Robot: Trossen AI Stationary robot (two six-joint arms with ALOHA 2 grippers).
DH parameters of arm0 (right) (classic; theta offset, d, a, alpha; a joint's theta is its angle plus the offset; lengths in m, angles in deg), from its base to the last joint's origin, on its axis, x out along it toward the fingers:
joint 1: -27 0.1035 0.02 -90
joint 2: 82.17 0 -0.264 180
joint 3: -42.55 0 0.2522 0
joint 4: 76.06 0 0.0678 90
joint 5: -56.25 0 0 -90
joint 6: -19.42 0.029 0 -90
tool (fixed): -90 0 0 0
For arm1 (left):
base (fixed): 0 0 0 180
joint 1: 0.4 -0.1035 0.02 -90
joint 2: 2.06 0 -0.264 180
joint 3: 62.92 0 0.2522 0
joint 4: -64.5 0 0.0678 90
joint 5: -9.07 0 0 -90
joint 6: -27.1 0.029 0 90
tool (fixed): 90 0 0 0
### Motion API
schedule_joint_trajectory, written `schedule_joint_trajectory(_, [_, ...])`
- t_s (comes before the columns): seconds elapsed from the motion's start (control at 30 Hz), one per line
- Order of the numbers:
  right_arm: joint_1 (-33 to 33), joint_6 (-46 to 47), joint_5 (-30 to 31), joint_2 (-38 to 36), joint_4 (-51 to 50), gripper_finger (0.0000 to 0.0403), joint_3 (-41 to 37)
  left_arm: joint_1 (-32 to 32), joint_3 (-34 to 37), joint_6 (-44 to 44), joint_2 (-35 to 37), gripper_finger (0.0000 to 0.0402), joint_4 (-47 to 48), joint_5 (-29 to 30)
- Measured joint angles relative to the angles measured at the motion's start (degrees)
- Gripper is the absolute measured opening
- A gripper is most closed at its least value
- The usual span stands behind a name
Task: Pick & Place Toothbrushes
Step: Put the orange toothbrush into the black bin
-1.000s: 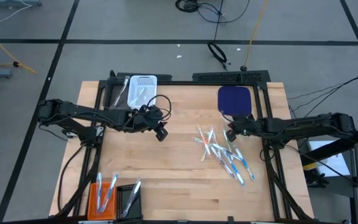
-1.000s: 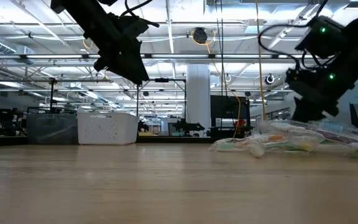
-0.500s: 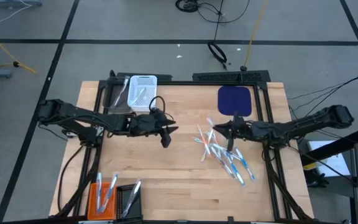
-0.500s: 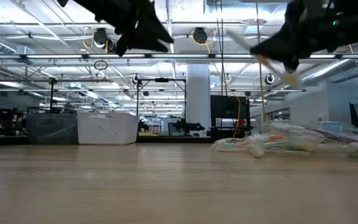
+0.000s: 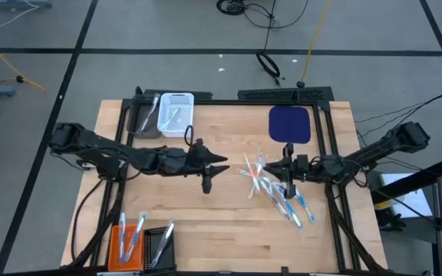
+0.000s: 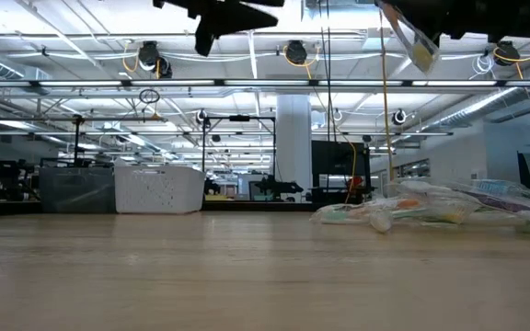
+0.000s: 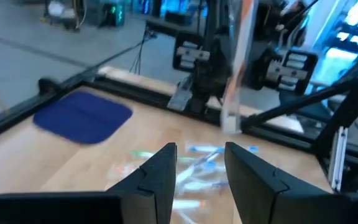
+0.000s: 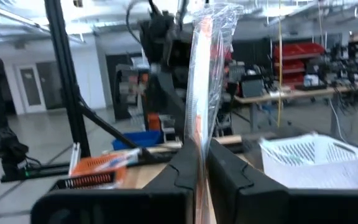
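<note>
The pale wooden table [image 5: 206,207] carries a loose heap of toothbrushes [image 5: 275,192] near its right side. Above it the right gripper [image 8: 202,163] pinches one wrapped toothbrush [image 8: 205,68] upright; the left gripper [image 7: 201,167] hovers mid-table, fingers parted, empty. Farther back stand a white basket [image 5: 176,113] and a blue mat [image 5: 289,123], then a lit workshop hall.

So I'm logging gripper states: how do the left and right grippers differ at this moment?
The right gripper is shut on a clear-wrapped toothbrush with an orange handle, held upright; the left gripper is open and empty. In the high view the right gripper sits over the loose toothbrush pile, the left over bare wooden table. Both are raised, facing each other.
</note>
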Motion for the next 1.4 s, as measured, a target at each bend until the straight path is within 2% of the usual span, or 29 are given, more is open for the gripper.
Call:
schedule_joint_trajectory(0.17, [0.6,-1.6,-0.4,3.1,6.2,0.0009,0.0,1.2,0.0,1.3,-5.2,0.0136,-8.5,0.0])
schedule_joint_trajectory(0.3, [0.7,-2.1,-4.2,5.0,10.6,0.0009,0.0,1.7,0.0,2.3,-10.6,0.0136,-16.5,0.0])
schedule_joint_trajectory(0.5, [0.9,-3.1,-4.5,6.4,12.6,0.0009,0.0,1.7,0.0,3.7,-17.7,0.0136,-29.6,0.0])
schedule_joint_trajectory(0.63, [0.9,-3.1,-4.6,6.4,13.3,0.0009,0.0,1.8,0.0,3.7,-20.9,0.0136,-34.6,-0.1])
schedule_joint_trajectory(1.13, [1.2,-3.1,-4.7,6.4,13.5,0.0009,0.0,3.8,0.0,7.5,-22.0,0.0136,-41.2,0.6])
schedule_joint_trajectory(1.4, [2.0,-5.1,-4.7,6.4,14.4,0.0009,0.0,3.4,0.0,7.2,-22.0,0.0136,-41.0,0.6])
